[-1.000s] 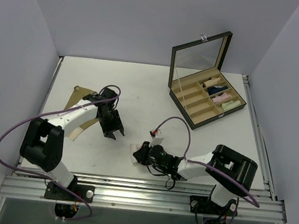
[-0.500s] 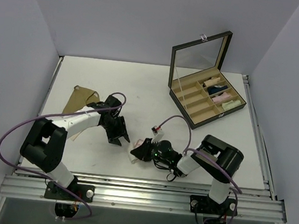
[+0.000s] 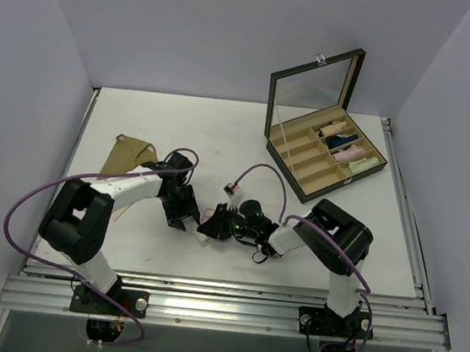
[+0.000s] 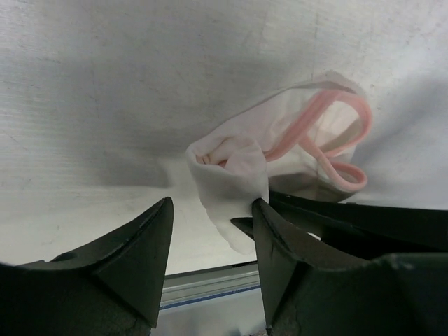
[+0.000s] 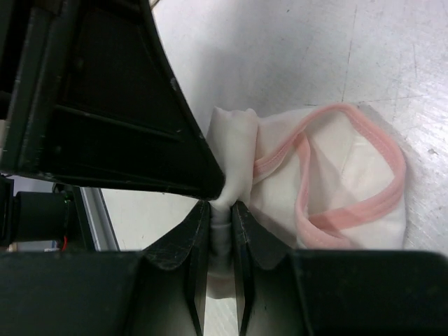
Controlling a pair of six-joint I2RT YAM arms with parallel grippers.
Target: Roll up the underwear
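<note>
1. Pale walls close in a white, faintly scuffed tabletop (image 3: 223,132); both arms reach from the near edge and meet a little left of its centre.
2. That is where the white brief (image 4: 280,150) lies, bunched rather than flat: thin, almost see-through cloth with a looping pink edging (image 5: 395,157).
3. One edge of it is folded into a thick soft lip. The right claw (image 5: 219,210) is clamped on that lip with its fingers pressed nearly together, probably to pin the fold so the roll can start without slipping.
4. The left claw (image 4: 211,204) faces it from the other side with its dark wedge-shaped fingers spread apart and gripping nothing. The folded lip sits just ahead of the gap and close against one finger. It looks set to take the same fold, or to hold the cloth down while the other claw turns it.
5. The tan brief (image 3: 131,154) lies spread near the left edge towards the far corner, well apart from both claws and not yet rolled.
6. A black organiser box (image 3: 286,175) sits near the far right corner with its glass lid (image 3: 313,87) propped upright. Its tan slots hold a few small cloth rolls at the right end, so it is probably where finished rolls go.
</note>
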